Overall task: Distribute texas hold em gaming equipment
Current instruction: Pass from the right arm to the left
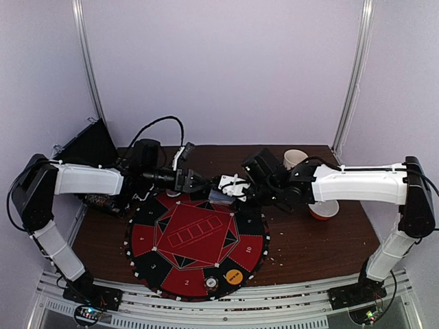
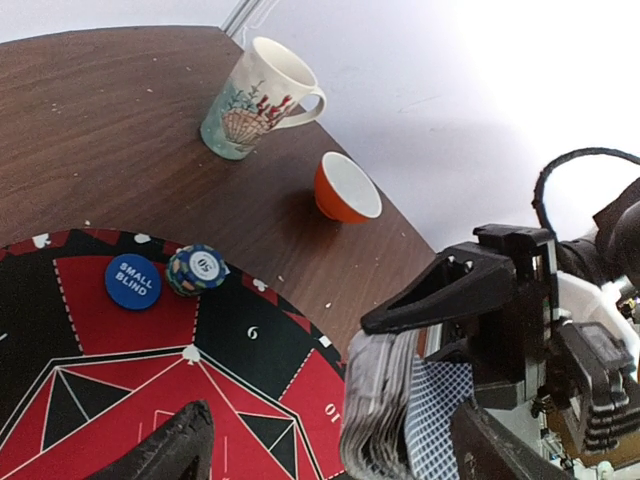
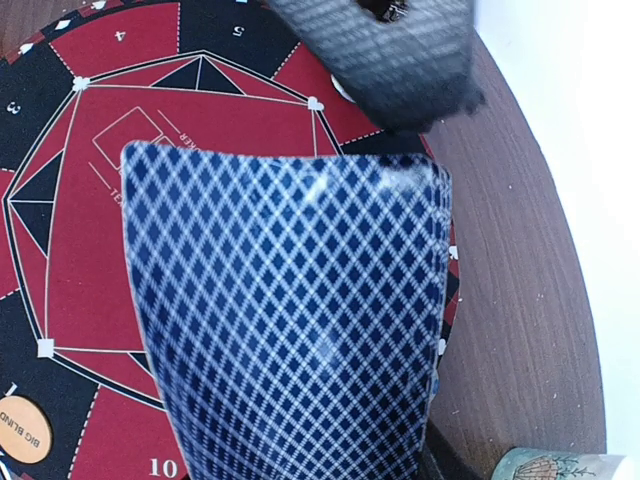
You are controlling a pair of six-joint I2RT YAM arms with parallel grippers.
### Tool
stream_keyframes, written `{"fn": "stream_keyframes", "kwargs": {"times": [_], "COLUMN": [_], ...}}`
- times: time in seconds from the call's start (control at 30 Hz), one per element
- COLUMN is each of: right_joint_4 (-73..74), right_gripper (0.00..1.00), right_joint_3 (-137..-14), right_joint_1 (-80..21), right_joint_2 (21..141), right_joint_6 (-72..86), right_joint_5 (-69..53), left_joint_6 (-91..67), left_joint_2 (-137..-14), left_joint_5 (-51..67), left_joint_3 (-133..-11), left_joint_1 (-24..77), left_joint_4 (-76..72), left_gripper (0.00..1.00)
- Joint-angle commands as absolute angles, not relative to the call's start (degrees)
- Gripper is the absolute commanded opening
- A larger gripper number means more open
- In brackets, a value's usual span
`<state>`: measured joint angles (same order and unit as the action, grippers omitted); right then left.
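Playing cards (image 2: 385,400) with a blue-and-white diamond lattice on their backs form a thick stack pinched in your right gripper (image 1: 228,189). It is held over the upper edge of the round red-and-black felt poker mat (image 1: 199,236), at the centre of the top view. Your left gripper (image 1: 193,183) has its fingers (image 2: 170,445) spread wide. In its wrist view one is at lower left and the other at lower right, with the stack between them, though you cannot tell whether either touches it. That view alone shows the stack's splayed grey-white edges, the flat round blue "SMALL BLIND" button (image 2: 133,282) and the ridged blue chip (image 2: 197,270) just beside it. The right wrist view shows the top card bowed and glossy, and an orange "BIG BLIND" button (image 3: 18,432) at lower left.
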<state>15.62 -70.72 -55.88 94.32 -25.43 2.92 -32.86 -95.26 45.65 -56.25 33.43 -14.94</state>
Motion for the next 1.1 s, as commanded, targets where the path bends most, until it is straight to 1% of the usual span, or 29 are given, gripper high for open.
{"fn": "stream_keyframes", "kwargs": {"times": [0.0, 0.07, 0.23, 0.4, 0.47, 0.5, 0.57, 0.7, 0.73, 0.87, 0.9, 0.93, 1.0, 1.03, 1.07], "right_joint_4": [14.85, 14.86, 15.19, 14.61, 14.49, 14.5, 14.42, 13.91, 13.76, 13.36, 13.43, 13.63, 14.57, 15.07, 15.61], "right_gripper": [0.4, 0.4, 0.4, 0.4, 0.4, 0.4, 0.4, 0.39, 0.39, 0.39, 0.41, 0.48, 0.8, 0.93, 0.99], "right_joint_3": [-73.19, -73.74, -75.19, -75.75, -75.9, -76.0, -76.11, -76.38, -76.38, -76.31, -76.19, -76.05, -75.96, -75.94, -75.98], "right_joint_1": [-56.83, -57.01, -57.2, -57.73, -57.89, -57.91, -58.0, -58.09, -58.04, -58.05, -58.06, -58.04, -57.96, -57.74, -57.34], "right_joint_2": [95.68, 95.97, 96.87, 97.27, 97.54, 97.64, 97.73, 97.85, 97.83, 97.69, 97.57, 97.52, 97.55, 97.49, 97.55], "right_joint_6": [-27.5, -27.72, -28.25, -28.78, -28.95, -29.08, -29.22, -29.29, -29.27, -29.04, -28.94, -28.83, -28.1, -27.59, -26.94], "right_joint_5": [5.47, 5.85, 6.24, 6.87, 7.22, 7.36, 7.45, 7.83, 7.94, 8.26, 8.09, 7.89, 6.8, 5.64, 3.97], "left_joint_6": [-35.66, -34.79, -33.72, -33.57, -33.45, -33.47, -33.65, -35.33, -35.92, -36.64, -36.58, -36.28, -35.21, -34.5, -33.9], "left_joint_2": [-97.08, -97.54, -98.14, -99.24, -99.28, -99.28, -99.4, -99.63, -99.59, -99.14, -98.78, -98.52, -98.28, -98.14, -98.09], "left_joint_5": [49.82, 49.83, 50.08, 50.88, 51.55, 51.97, 53.01, 56.77, 57.53, 59.4, 58.96, 58.23, 56.51, 55.83, 55.35], "left_joint_3": [-55.94, -55.74, -55.33, -55.89, -56.09, -56.15, -56.3, -55.73, -55.5, -55.08, -55.0, -54.99, -55.3, -55.44, -55.48], "left_joint_1": [34.8, 35.28, 35.93, 36.58, 36.96, 37.12, 37.24, 37.22, 37.28, 37.42, 37.38, 37.38, 37.4, 37.4, 37.43], "left_joint_4": [-21.75, -20.94, -19.94, -19.35, -19.84, -20.12, -20.86, -24.07, -25.5, -26.89, -26.75, -26.29, -24.38, -23.48, -22.94], "left_gripper": [0.85, 0.84, 0.8, 0.7, 0.61, 0.55, 0.4, 0.04, 0.0, 0.0, 0.0, 0.0, 0.0, 0.0, 0.0]}}
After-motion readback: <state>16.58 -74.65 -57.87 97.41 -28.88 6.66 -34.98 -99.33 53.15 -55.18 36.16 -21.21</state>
